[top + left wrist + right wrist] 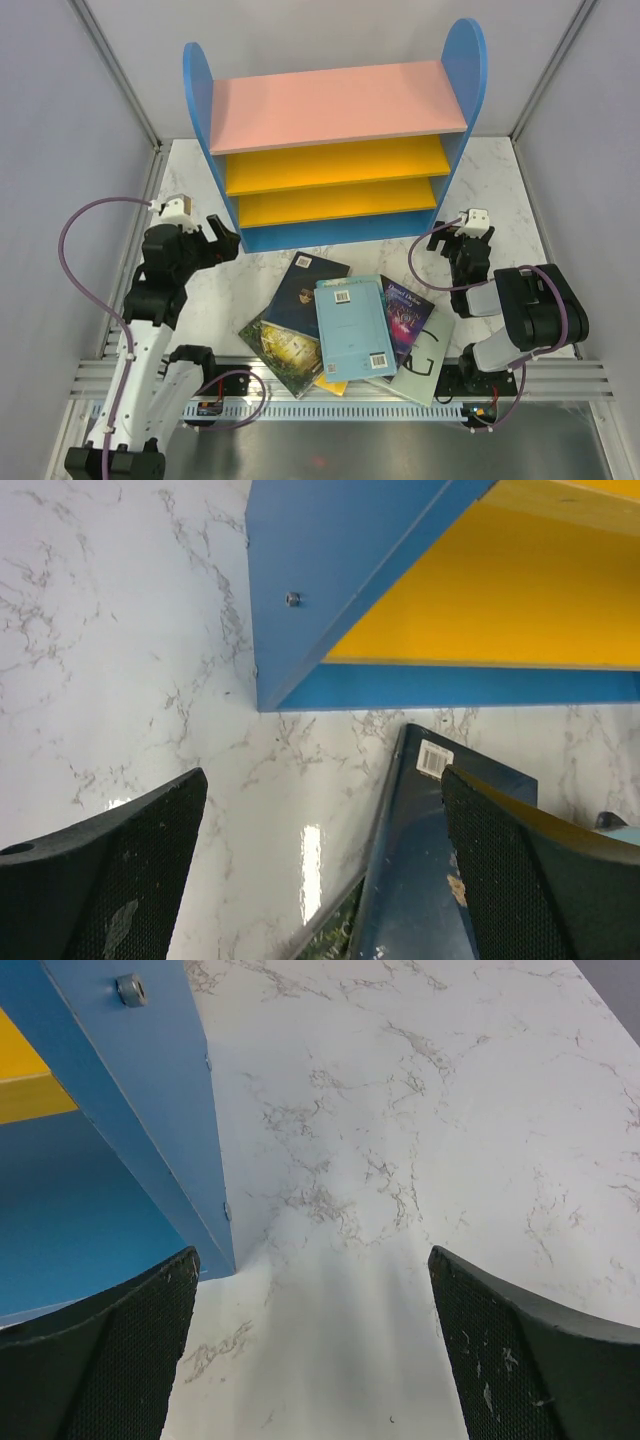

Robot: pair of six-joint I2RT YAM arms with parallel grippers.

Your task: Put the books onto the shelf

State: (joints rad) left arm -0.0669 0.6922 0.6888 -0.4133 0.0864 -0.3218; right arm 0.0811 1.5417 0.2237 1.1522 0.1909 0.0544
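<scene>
The shelf (330,110) stands at the back of the table, with blue side panels, a pink top and two bare yellow boards. The books lie in an overlapping pile in front of it: light blue (350,325) on top, dark navy (305,290), purple (408,315), green-gold forest (285,348), a yellow corner (332,385) and pale grey (425,360). My left gripper (222,240) hangs open to the left of the pile, near the shelf's left foot. In the left wrist view the open gripper (322,780) frames bare marble, and the navy book (420,880) lies by the right finger. My right gripper (468,238) is open and holds nothing beside the shelf's right panel (130,1100).
The table top is white marble (200,300) enclosed by grey walls with metal posts. An aluminium rail (350,400) runs along the near edge, just below the pile. Purple cables loop from both arms.
</scene>
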